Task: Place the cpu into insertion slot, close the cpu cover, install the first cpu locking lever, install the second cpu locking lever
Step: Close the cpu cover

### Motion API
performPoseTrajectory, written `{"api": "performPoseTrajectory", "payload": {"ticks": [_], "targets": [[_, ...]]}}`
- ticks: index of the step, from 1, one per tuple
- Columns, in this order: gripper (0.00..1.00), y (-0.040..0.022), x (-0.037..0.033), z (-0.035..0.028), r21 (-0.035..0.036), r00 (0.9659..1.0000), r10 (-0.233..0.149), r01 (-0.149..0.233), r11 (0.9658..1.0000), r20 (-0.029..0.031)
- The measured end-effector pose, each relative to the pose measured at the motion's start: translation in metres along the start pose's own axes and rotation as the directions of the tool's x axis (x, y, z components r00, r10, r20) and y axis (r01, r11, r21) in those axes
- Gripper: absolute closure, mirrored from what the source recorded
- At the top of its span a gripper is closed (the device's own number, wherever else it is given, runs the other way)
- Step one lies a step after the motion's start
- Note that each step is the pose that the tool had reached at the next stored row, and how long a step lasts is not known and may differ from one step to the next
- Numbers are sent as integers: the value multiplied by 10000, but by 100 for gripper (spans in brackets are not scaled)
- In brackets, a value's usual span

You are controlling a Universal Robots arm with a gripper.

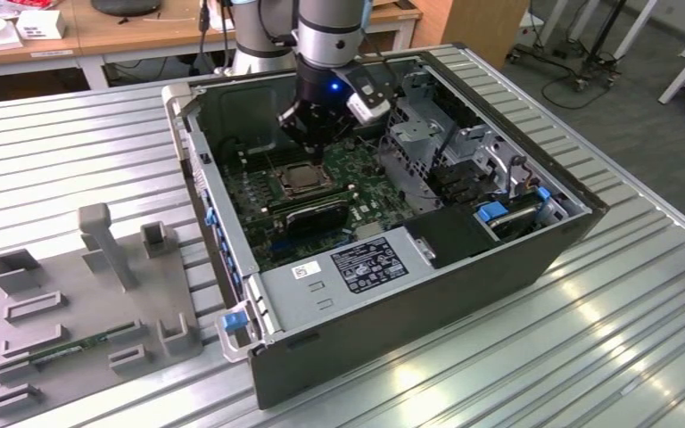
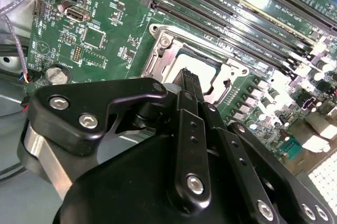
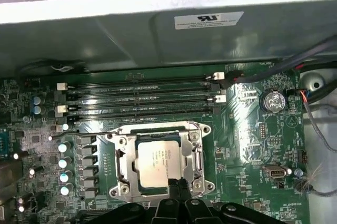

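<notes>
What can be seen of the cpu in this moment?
The cpu is a small, thin square chip with a pale silvery metal face carrying faint print. It lies flat in the socket on the green board. It shows through the window of the metal cover, whose frame sits around its edges. The gripper, shut, has its tip at one edge of the chip. Whether it touches the chip or the frame cannot be told.

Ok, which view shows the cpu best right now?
The first wrist view: the cpu lies face-on to the camera, almost wholly visible. In the second wrist view the gripper hides much of it. The exterior view shows it from far off, at a slant, just below the gripper.
</notes>
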State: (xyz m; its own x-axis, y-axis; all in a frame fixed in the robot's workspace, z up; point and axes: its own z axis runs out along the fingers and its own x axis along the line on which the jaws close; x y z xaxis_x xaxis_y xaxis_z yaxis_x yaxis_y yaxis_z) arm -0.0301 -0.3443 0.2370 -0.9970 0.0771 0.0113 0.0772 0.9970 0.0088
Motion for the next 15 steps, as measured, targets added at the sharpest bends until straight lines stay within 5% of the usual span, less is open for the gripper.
{"api": "performPoseTrajectory", "payload": {"ticks": [6,9,15], "targets": [[89,0,1,14,-20,9963,-859,859,9963,10],[89,0,0,23,-18,9866,-1633,1633,9866,3],[89,27,155,56,5,9846,-1746,1746,9846,-1]]}}
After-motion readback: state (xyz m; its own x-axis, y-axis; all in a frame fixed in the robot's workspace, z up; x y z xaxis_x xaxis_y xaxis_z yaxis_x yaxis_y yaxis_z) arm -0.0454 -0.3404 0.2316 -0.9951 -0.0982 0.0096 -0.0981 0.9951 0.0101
